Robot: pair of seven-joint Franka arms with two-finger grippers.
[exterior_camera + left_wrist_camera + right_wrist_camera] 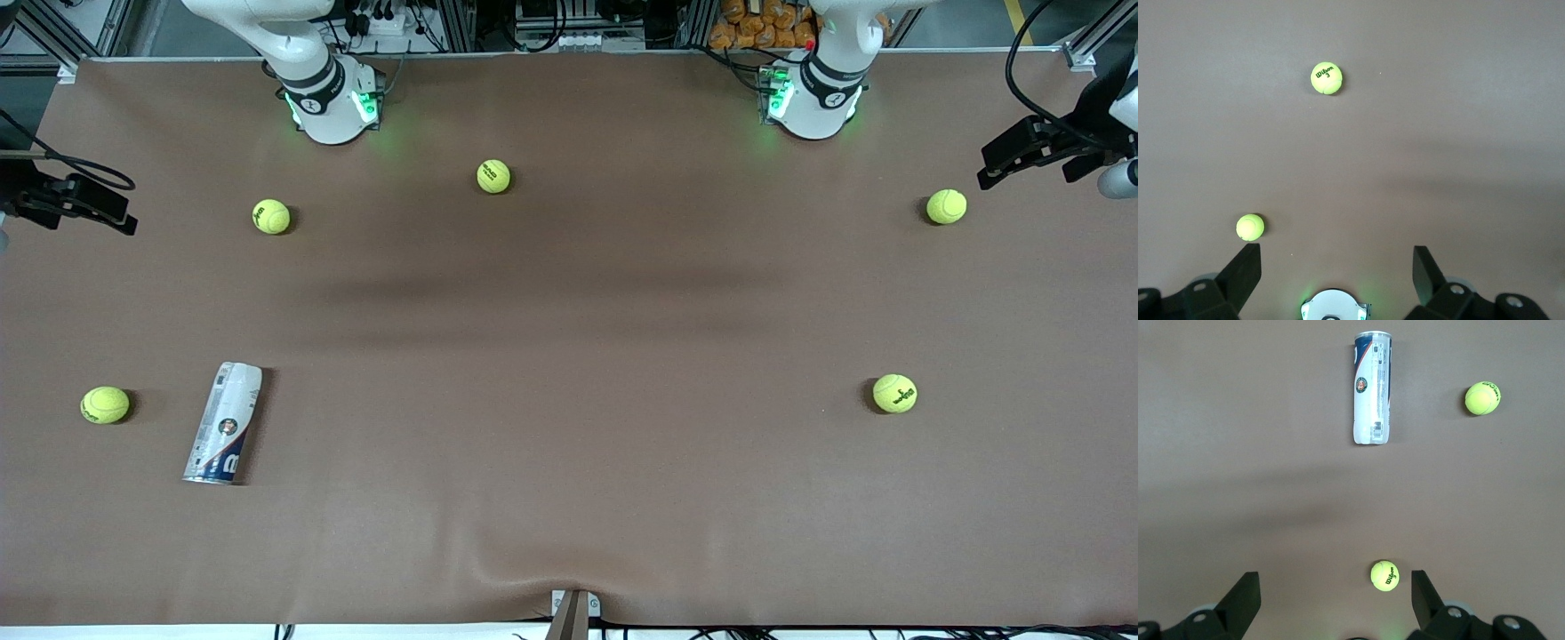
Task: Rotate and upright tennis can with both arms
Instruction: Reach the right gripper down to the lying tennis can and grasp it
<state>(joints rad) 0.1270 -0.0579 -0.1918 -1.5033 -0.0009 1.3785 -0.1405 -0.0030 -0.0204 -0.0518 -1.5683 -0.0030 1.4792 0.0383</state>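
We see the can (224, 424) lying on its side on the brown tabletop (578, 356), down at the right arm's end and close to the front camera, its silvery rim pointing toward that camera and its other end tipped slightly toward the arms. In the right wrist view the can (1372, 388) shows its white and navy label and round logo facing up, and nothing is touching it. One ball (105, 404) sits just beside the can, closer to the tabletop's edge at the right arm's end; we catch it in the right wrist view too (1482, 398). Another ball (271, 216) lies farther from the camera, near the right arm's base, and appears low in the right wrist view (1385, 575). A third ball (493, 176) rests between the two bases. At the left arm's end we have two more balls, one near the base (946, 206) and one closer to the camera (894, 393); the left wrist view shows them both (1250, 227) (1326, 78). Now the claws: the right claw (1335, 597) hangs high above the tabletop, fingers spread wide, holding nothing. The left claw (1337, 272) does likewise at its own end, fingers wide apart and empty. Both arms wait, pulled out to the tabletop's ends.
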